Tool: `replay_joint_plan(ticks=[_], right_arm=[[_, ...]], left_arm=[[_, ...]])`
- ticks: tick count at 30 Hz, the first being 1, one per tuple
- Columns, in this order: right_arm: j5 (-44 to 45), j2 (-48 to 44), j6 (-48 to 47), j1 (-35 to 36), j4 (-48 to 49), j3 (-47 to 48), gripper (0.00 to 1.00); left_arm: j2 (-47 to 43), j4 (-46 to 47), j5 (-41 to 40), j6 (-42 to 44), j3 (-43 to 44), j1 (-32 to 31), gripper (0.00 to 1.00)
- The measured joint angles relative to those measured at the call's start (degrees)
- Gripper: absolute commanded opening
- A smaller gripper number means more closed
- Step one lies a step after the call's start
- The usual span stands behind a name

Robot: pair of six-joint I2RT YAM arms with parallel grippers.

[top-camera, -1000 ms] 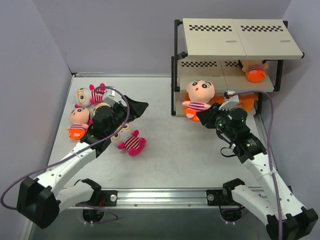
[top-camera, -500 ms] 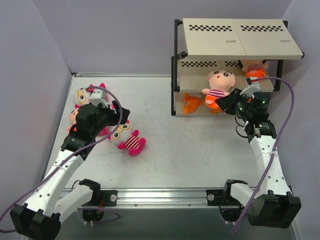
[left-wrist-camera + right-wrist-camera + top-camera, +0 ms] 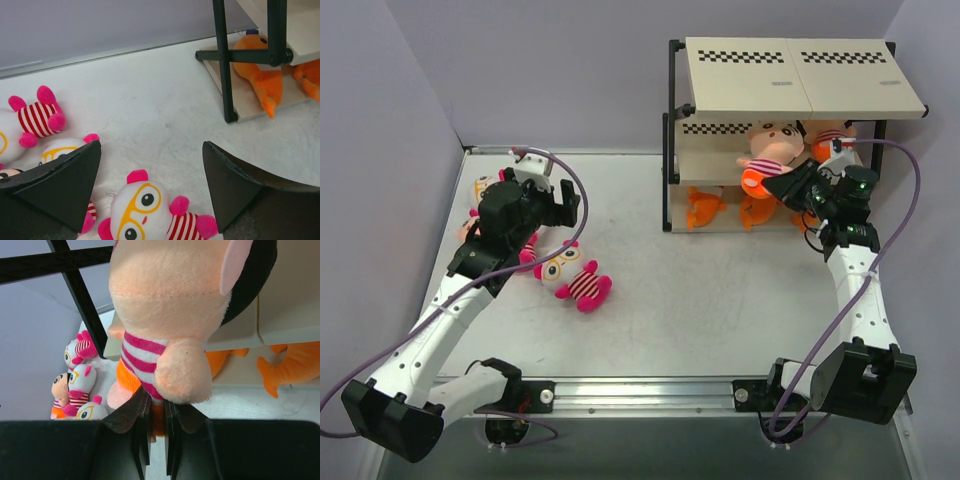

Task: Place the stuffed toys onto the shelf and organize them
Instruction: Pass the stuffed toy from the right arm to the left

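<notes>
My right gripper is shut on the orange bottom of a peach-headed striped doll, which it holds at the front of the middle tier of the shelf. Another striped doll sits on that tier to the right. Three orange sharks lie on the bottom board. My left gripper hangs open and empty above a pink-limbed toy with yellow glasses. More stuffed toys lie beside it, partly hidden by the arm.
The shelf's black post and crossbar stand close to the held doll. Grey walls close in the table on the left and behind. Bare tabletop lies between the toy pile and the shelf.
The right arm carried the striped doll from in front of the shelf inward and right to the middle tier. The left arm drew back toward the far left, its jaws spreading wider.
</notes>
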Motion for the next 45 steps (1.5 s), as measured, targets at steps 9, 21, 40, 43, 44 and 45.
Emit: replay_joint_plan(ticks=[9,21,40,43,44,45], right_arm=[[-1.6,5.6,2.7,-1.0,3.4,1.6,0.08],[-2.3,11.6,3.3,-1.5,5.4,5.6,0.21],[-1.9,16.9,1.2,-3.0,2.6,11.7,0.5],[-1.4,16.9,1.0,-3.0,2.4,11.7,0.56],[-1.0,16.9,1.0,-3.0,2.3,11.7,0.58],[-0.8,16.9,1.0,-3.0,2.3,11.7,0.6]], left_arm=[[1.2,2.8,-6.6,3.4,-4.2,-0.3,0.92],[0.7,3.1,-12.9,8.4,-5.4,-0.9,0.92],[-1.2,3.5,-15.5,10.7,-6.1,-1.6,0.92],[-1.3,3.6,-15.5,10.8,-6.3,-1.6,0.92],[-1.3,3.6,-15.6,10.8,-6.5,-1.6,0.92],[-1.4,3.6,-15.6,10.8,-6.6,-1.6,0.92]])
